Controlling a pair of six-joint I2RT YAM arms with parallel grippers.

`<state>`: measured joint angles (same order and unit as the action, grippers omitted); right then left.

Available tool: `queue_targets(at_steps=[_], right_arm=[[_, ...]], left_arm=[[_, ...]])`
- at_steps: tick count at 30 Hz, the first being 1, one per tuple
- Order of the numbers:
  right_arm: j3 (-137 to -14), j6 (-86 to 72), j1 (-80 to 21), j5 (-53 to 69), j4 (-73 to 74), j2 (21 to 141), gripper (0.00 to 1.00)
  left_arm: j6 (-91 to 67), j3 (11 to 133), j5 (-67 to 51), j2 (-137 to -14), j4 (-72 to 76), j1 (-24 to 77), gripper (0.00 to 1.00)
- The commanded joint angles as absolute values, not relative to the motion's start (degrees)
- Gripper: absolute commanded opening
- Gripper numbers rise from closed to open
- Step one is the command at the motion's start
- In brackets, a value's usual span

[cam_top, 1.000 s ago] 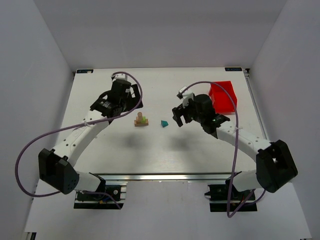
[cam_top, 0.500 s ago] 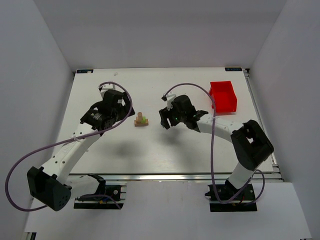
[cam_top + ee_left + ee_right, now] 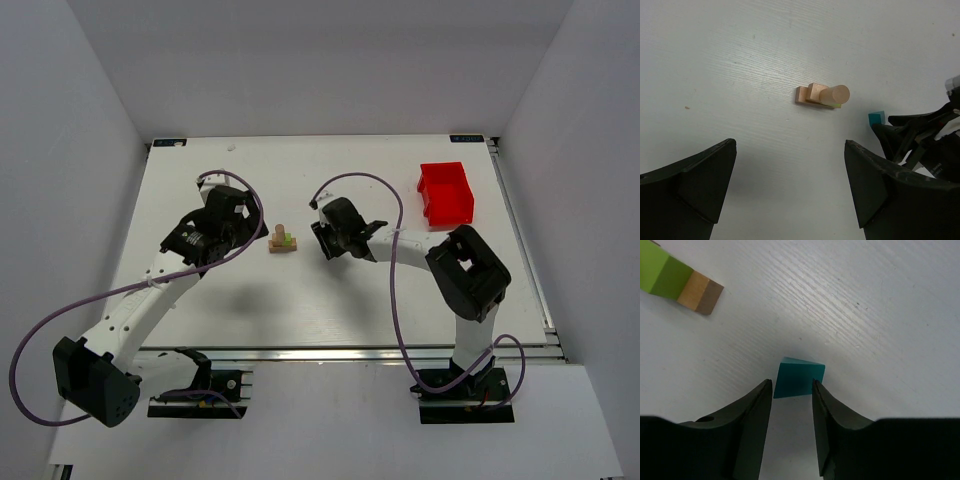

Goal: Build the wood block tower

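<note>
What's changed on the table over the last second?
The right gripper swung left, away from the red bin, and now straddles the teal block, jaws closing. The left gripper drew back a little, open. The block stack and bin stayed put.

red bin [image 3: 445, 193], far-right corner, white table [image 3: 330, 300]

right wrist: wood block tower [image 3: 670, 277] cut off by top-left edge; teal block [image 3: 799, 377] near face hidden between right claw [image 3: 791, 390] tips, contact unclear | top: teal block hidden under right claw; tower layers too small to tell | left wrist: left claw [image 3: 789, 150] fingers cut off at bottom edge
</note>
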<state>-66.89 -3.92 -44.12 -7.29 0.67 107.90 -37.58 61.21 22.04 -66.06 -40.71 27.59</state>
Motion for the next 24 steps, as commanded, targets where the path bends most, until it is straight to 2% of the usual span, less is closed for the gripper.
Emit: queue_targets(at_steps=[1,7,9,12,17,21,24], right_arm=[[-69.61,-5.18,-44.65,-10.72,1.58,109.25,0.42],[-70.14,-6.33,-44.56,-10.20,1.32,109.25,0.08],[-69.79,-6.33,-44.47,-9.23,1.06,108.64,0.00],[-69.52,-6.59,-44.21,-8.44,1.14,107.32,0.00],[-68.91,-8.61,-43.68,-6.07,2.98,102.58,0.00],[-68.12,-11.25,-41.75,-1.42,4.39,95.04,0.00],[-68.20,-13.18,-39.73,6.22,5.80,90.72,0.00]], left_arm=[[-38.06,60.91,22.85,-63.99,-40.08,27.60,0.98],[-36.83,60.82,22.42,-63.54,-39.20,27.77,0.98],[-35.60,60.91,21.62,-63.72,-38.94,28.38,0.98],[-33.15,61.00,18.99,-63.98,-37.80,28.48,0.98],[-26.12,60.21,8.20,-63.02,-32.00,28.65,0.98],[-19.88,59.85,-8.30,-63.89,-26.12,28.83,0.96],[-15.84,60.12,-15.78,-65.56,-23.83,29.00,0.96]])
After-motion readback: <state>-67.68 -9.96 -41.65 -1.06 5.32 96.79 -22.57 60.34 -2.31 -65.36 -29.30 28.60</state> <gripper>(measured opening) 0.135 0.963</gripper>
